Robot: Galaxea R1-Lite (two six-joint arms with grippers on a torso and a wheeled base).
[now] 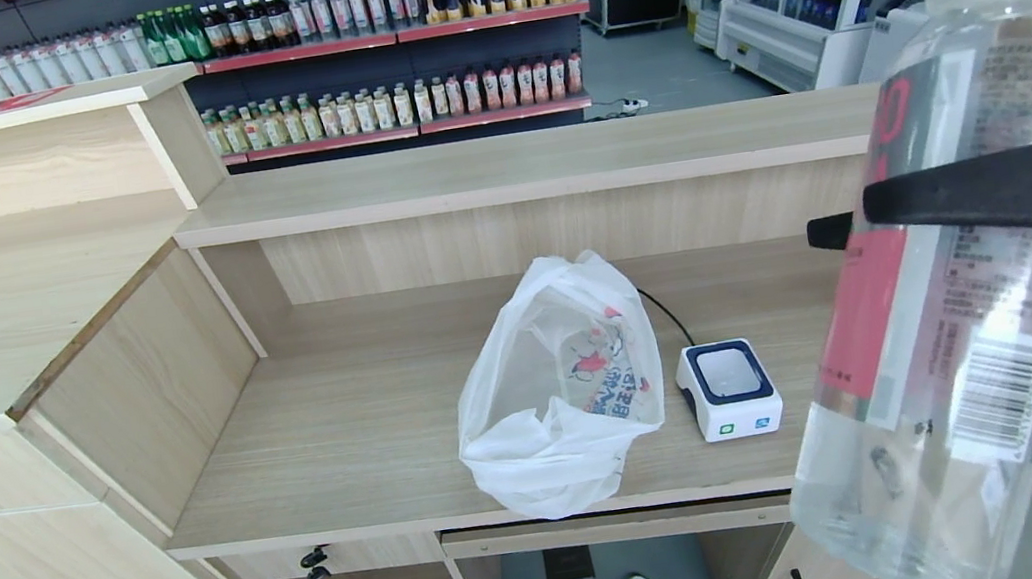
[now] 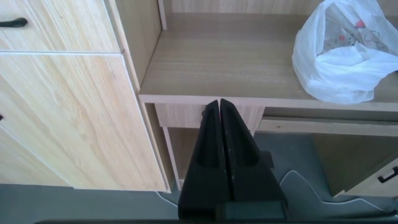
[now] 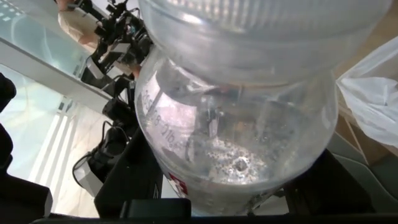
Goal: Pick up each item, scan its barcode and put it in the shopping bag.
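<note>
Right gripper [image 1: 928, 206]: we've got it clamped on the clear bottle [image 1: 968, 347].
Left gripper [image 2: 219, 109]: closed, holding nothing.
Scanner [image 1: 728, 388]: down-left of right gripper, just beside shopping bag [image 1: 561, 394].

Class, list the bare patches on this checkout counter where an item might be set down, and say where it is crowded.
Widest free patch: the counter between the left side panel and the shopping bag. The upper ledge is bare too. Crowded: the bag and scanner stand close together, and the bottle hides the counter's right end.
</note>
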